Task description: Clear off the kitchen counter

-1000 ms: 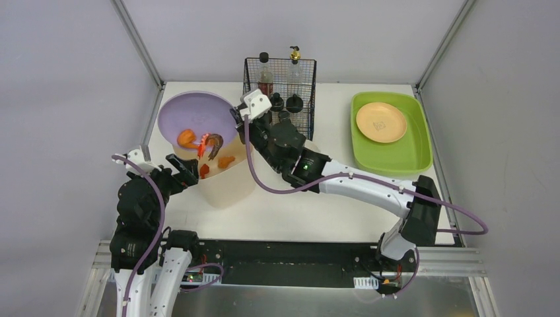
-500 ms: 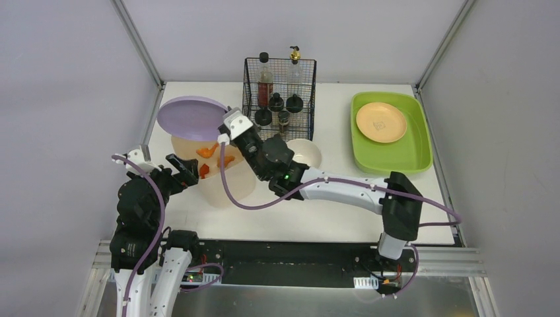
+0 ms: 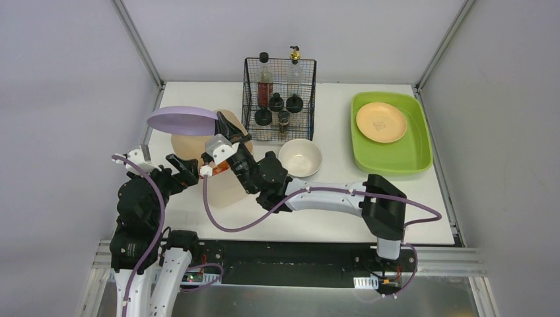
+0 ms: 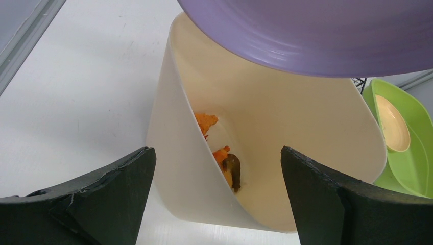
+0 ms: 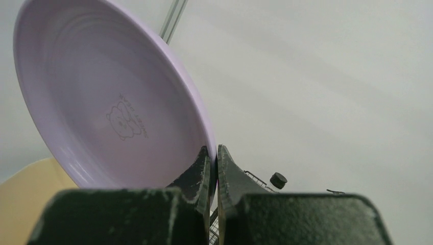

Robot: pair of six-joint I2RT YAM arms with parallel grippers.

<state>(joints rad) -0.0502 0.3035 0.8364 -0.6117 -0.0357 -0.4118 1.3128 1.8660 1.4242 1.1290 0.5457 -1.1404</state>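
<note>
The kitchen counter (image 3: 317, 205), a matte white rectangular tabletop between grey walls, carries a smooth cream plastic bin (image 3: 228, 188) with thin curved walls near its left side. Above the bin, the right gripper (image 3: 221, 125) is pinched closed on the rim of a glossy lilac round plastic plate (image 3: 181, 120). The left gripper (image 3: 183, 168) sits at the bin's near-left side, jaws spread wide. Whether it touches the bin cannot be told. A second ago the plate was tipped face-up to the overhead camera with orange scraps and a dark piece on it. Now it shows as a thin ellipse, and the right arm has swung left, uncovering a round white bowl (image 3: 300, 157) beside the black wire basket (image 3: 279, 89) of bottles. The left wrist view sees inside the bin, where the orange scraps (image 4: 206, 122) and the dark piece (image 4: 232, 168) lie. Only the right wrist view shows a faint printed figure (image 5: 125, 120) on the plate's face. A peach plate (image 3: 381, 122) rests in the lime-green tub (image 3: 396, 162).
</note>
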